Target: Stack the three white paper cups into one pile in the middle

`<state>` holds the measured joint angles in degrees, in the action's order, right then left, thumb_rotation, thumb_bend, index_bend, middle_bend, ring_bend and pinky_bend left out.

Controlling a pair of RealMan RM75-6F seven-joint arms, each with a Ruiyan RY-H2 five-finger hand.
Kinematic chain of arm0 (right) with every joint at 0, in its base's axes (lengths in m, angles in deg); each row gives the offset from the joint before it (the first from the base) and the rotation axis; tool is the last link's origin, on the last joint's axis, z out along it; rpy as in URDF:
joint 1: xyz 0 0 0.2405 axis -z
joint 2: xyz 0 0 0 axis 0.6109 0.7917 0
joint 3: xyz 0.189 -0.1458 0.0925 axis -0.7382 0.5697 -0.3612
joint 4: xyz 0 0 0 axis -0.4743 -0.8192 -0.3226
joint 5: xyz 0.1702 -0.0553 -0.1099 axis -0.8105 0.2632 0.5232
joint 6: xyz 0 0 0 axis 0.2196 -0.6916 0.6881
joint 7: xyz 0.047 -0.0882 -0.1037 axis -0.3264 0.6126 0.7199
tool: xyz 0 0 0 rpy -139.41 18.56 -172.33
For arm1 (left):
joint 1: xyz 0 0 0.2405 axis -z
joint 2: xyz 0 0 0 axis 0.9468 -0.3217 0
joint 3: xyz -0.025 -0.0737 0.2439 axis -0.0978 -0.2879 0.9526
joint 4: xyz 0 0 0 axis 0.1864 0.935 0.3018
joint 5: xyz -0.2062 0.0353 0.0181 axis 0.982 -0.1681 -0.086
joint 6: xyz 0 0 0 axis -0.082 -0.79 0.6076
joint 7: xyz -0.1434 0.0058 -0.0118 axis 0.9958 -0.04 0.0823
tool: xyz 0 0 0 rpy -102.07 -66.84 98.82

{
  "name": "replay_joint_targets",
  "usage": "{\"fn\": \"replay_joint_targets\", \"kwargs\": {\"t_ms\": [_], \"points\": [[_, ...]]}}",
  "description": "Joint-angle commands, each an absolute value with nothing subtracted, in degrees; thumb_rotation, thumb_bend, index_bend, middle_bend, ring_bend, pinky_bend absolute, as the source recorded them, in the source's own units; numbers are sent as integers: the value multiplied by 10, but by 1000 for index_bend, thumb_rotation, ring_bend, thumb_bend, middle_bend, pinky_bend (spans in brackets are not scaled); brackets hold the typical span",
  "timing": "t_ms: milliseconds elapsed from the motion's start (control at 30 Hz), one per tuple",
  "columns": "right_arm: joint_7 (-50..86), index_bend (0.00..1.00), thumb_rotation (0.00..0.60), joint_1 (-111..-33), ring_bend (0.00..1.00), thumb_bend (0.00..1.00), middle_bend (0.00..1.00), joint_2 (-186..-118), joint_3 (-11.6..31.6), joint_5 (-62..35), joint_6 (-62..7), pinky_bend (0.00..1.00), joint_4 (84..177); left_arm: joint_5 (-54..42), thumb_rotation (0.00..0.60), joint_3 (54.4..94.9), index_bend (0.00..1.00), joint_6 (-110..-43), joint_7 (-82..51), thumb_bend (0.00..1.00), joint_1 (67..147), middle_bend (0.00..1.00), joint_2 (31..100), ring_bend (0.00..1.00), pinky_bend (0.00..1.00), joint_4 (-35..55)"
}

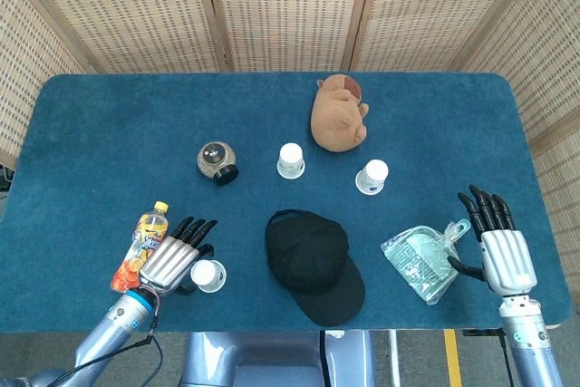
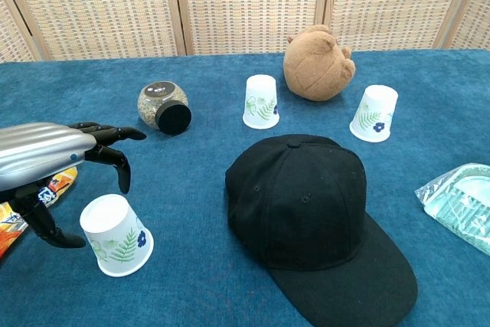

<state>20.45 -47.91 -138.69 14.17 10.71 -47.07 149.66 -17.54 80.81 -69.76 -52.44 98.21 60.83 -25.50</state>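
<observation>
Three white paper cups with leaf prints stand upside down on the blue table. One cup [image 1: 208, 275] [image 2: 115, 235] is at the front left, one [image 1: 290, 159] [image 2: 261, 101] at the middle back, one [image 1: 372, 177] [image 2: 375, 113] to the right of it. My left hand [image 1: 175, 260] [image 2: 53, 162] hovers open just left of and above the front-left cup, with its fingers spread over the cup's rim side, not gripping. My right hand [image 1: 497, 244] stays open at the right edge, beside a plastic bag.
A black cap [image 1: 314, 263] [image 2: 315, 214] lies at the front middle. A brown plush toy [image 1: 338, 116] [image 2: 318, 63] sits at the back. A round jar [image 1: 217, 161] [image 2: 163, 106] lies on its side. An orange drink bottle [image 1: 140, 249] is left of my left hand. A bagged teal dustpan [image 1: 421, 263] [image 2: 463, 205] lies right.
</observation>
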Motion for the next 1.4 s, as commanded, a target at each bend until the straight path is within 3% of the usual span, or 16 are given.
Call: {"fn": "replay_joint_targets", "kwargs": {"t_ms": [33,167,400,800,1200,1400], "points": [[204,64,600,-479,0,88,0,-1387,142,108,-471,0,1496,-160,600,807,436,-699,-532,136,988,0,616,0,0,-251],[201,67,600,-479,0,88,0,-1386,142,109,-472,0,1496,-151,600,808,523,-704,-537,150,994,0,628,0,0,-247],[197,68,600,-478,0,88,0,-1384,141,107,-472,0,1496,-155,600,806,535,-719,-535,153,1001,0,621,0,0,-258],[188,69,600,-484,0,87,0,-1386,130,80,-456,0,1482,-111,600,726,534,-712,-492,153,1055,0,569,0,0,-275],[196,72,600,-494,0,88,0,-1396,125,52,-429,0,1465,-52,600,646,533,-682,-478,153,1160,0,634,0,0,-161],[191,73,600,-503,0,87,0,-1404,116,22,-401,0,1445,-23,600,615,533,-657,-468,153,1226,0,698,0,0,-55]]}}
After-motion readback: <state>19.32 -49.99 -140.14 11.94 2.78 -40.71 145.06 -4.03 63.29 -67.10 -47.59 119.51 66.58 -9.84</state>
